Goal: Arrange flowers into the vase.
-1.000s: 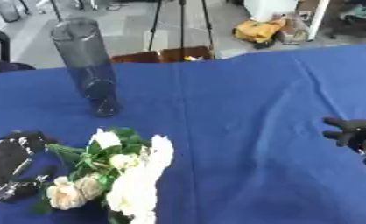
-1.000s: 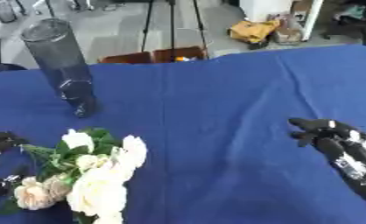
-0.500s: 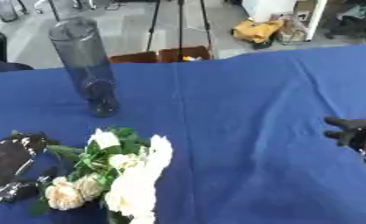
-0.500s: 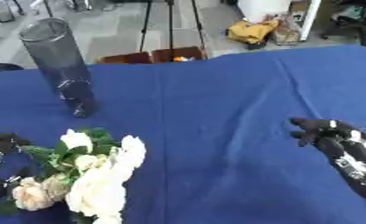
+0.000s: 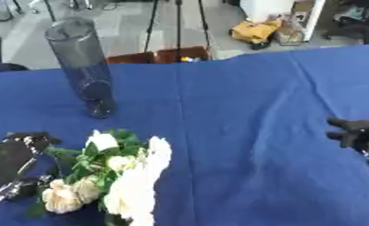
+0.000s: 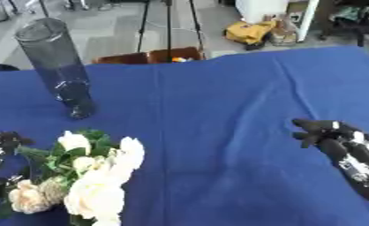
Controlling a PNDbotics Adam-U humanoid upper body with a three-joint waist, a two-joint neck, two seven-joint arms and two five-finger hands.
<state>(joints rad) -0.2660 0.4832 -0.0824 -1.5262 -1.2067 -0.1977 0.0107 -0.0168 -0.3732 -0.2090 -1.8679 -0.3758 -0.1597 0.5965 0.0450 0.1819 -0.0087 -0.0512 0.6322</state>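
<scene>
A tall clear glass vase stands upright at the back left of the blue tablecloth. In front of it is a bunch of white and cream flowers with green leaves, its stems running left into my left hand. That hand sits at the lower left, fingers above the stems and thumb below, closed on them. My right hand hovers at the right edge, open, with relaxed fingers pointing left and nothing in it.
Beyond the table's far edge is a grey floor with tripod legs, a brown box and a yellow bag. Blue cloth stretches between the flowers and the right hand.
</scene>
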